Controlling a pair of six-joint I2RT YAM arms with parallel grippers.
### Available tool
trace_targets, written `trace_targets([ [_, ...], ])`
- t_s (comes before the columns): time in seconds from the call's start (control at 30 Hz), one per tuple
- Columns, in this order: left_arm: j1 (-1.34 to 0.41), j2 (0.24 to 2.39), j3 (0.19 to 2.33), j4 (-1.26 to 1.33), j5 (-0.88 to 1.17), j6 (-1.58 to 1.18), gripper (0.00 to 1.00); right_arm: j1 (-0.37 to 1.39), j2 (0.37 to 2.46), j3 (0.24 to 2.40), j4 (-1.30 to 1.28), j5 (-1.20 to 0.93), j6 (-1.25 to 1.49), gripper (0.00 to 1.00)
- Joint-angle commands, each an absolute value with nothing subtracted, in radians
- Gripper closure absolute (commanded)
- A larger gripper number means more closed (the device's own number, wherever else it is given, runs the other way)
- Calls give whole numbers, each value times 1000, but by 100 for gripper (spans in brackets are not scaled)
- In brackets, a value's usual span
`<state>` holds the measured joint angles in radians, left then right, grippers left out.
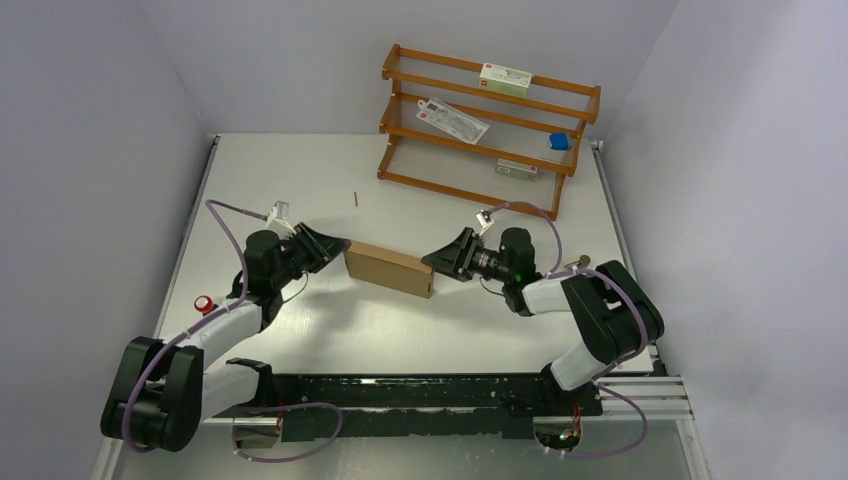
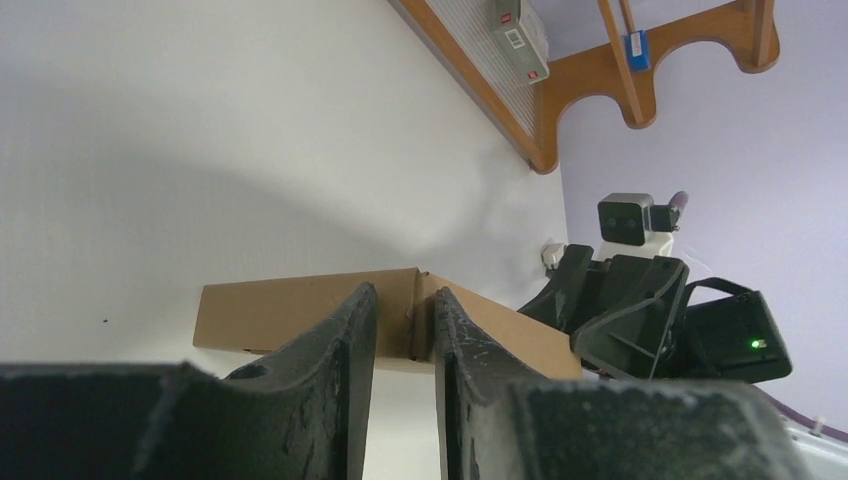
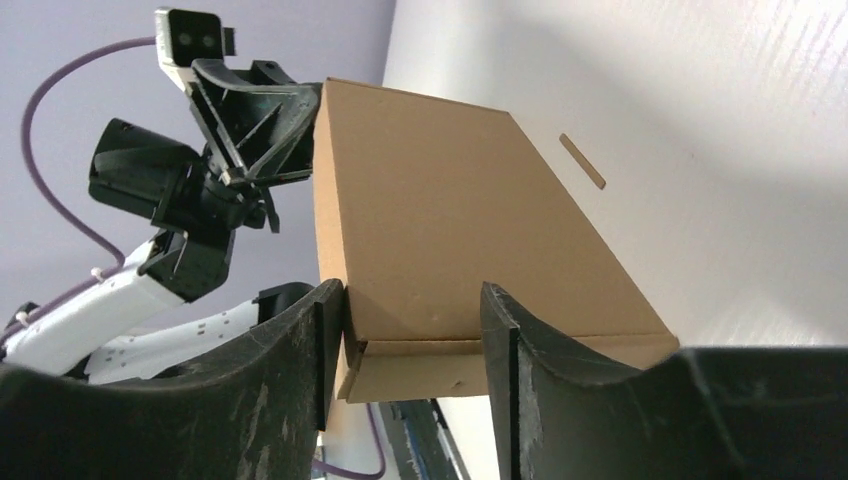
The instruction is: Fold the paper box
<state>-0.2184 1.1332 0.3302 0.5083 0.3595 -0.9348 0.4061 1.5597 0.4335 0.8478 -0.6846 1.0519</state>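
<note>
The paper box is a shallow brown cardboard box standing on its side at the middle of the table. My left gripper is at its left end. In the left wrist view the fingers stand a narrow gap apart, one tip on either side of a corner of the box, with bare table showing between them. My right gripper is at the right end, jaws wide. Its left fingertip touches the box's side edge; the other finger crosses in front of the end wall.
A wooden rack stands at the back right, holding a white and green carton, a flat packet and a small blue item. A thin brown stick lies behind the box. A small red thing sits near the left edge.
</note>
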Motion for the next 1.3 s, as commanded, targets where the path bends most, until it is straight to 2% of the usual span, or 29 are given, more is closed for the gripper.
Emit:
trace_targets([
  [0.0,-235,1195,252,376,333,-929,95,414,1665,328,1030,-644,988,48],
  [0.07,-236,1209,234,408,336,-937,95,414,1716,292,1108,-634,962,51],
  [0.2,-236,1239,197,458,321,-949,95,414,1843,232,1303,-637,957,63],
  [0.27,-236,1247,190,448,301,-927,95,417,1894,206,1410,-629,957,63],
  [0.5,-305,1237,231,310,106,-825,94,421,1970,207,1477,-616,931,59],
  [0.67,-308,1220,204,326,81,-854,94,410,1878,257,1345,-627,894,54],
  [0.9,-313,1259,167,359,77,-890,91,392,1712,373,1040,-621,774,42],
  [1.17,-332,1276,109,480,151,-1078,95,394,1664,461,906,-640,731,39],
  [1.27,-394,1284,128,487,112,-1110,95,392,1656,474,870,-627,706,39],
])
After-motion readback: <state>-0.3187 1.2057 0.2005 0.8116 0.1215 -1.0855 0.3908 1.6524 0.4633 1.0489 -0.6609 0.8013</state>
